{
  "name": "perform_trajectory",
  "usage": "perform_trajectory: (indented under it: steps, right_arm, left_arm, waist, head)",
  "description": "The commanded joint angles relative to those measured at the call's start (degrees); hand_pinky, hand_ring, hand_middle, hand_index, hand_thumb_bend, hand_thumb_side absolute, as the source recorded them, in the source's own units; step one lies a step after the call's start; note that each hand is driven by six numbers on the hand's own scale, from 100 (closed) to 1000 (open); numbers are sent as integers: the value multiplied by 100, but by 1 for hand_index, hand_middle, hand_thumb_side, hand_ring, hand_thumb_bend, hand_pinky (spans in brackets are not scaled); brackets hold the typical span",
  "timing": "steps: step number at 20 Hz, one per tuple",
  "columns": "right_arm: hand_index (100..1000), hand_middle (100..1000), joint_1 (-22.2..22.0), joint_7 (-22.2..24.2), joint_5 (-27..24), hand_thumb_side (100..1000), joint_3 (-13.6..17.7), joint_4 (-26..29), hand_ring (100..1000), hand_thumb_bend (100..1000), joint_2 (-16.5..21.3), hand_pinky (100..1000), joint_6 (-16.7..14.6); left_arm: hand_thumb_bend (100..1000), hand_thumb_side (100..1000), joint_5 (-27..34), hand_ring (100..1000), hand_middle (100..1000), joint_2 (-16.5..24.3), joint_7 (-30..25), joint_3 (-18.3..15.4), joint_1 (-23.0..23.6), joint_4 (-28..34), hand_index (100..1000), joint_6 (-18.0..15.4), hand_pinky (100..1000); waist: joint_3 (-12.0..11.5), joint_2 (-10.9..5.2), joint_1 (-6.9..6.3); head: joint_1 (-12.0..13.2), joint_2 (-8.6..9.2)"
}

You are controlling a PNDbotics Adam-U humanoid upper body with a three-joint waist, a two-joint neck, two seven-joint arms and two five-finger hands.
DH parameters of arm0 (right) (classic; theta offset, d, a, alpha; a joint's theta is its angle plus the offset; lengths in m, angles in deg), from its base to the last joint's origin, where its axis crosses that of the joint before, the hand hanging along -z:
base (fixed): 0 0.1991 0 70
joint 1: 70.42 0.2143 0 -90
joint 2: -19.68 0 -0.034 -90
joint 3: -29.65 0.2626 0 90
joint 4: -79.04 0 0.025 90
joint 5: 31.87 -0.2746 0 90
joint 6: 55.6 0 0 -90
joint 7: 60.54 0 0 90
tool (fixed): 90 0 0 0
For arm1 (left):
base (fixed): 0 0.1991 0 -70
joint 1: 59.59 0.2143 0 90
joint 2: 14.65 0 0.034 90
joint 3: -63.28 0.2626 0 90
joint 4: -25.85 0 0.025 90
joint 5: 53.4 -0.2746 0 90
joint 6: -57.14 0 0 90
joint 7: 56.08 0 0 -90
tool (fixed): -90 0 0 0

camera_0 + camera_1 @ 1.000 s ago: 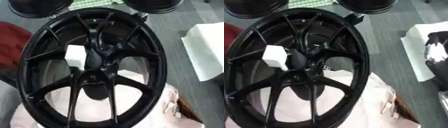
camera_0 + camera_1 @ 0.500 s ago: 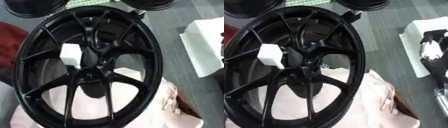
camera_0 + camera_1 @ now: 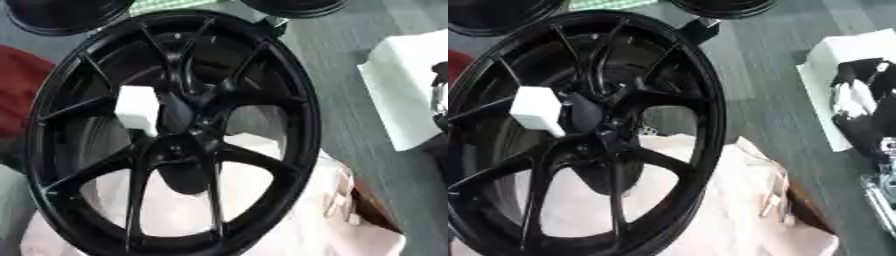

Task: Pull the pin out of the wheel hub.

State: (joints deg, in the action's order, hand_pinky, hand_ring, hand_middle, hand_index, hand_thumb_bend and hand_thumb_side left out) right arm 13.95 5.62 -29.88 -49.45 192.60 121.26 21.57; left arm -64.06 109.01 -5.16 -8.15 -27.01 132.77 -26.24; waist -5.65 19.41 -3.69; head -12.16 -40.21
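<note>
**Black wheel on pale cloth, white block at its hub**

Nearest to us, a pale pink cloth [image 3: 737, 210] lies under the wheel's near side. The big black wheel [image 3: 175, 130] fills most of our view, its spokes meeting at the hub [image 3: 601, 120]. A white block [image 3: 537, 110] sits just left of the hub, against the spokes; we cannot tell whether it is the pin. At the right edge, our right hand [image 3: 859, 95] shows above a white sheet [image 3: 407, 95], black with white patches; we cannot tell whether its fingers are curled or straight. Our left hand does not show. Far off, other black rims [image 3: 61, 15] lie on the grey floor [image 3: 763, 75].
</note>
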Motion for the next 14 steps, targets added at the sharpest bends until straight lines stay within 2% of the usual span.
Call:
perform_trajectory:
  steps: [1,6,14]
  right_arm:
    - [626,584,-23,-12,81,417,21,104,711,100,174,801,27]
    - [627,584,-21,-16,97,416,12,104,712,100,187,802,27]
    - [627,584,15,-4,60,420,4,104,711,100,202,801,29]
  left_arm:
    - [100,714,-84,735,682,50,-364,170,-310,-120,819,-53,812]
    - [100,787,-90,755,709,-143,-771,559,-741,-232,843,12,817]
    - [100,814,-9,786,750,-363,-775,977,-1083,-129,881,589,835]
  waist:
    - [-22,-142,2]
    - [-31,-143,-17]
    - [-28,-138,-42]
  head:
    - [-49,-14]
    - [-74,-16]
    - [-24,-39]
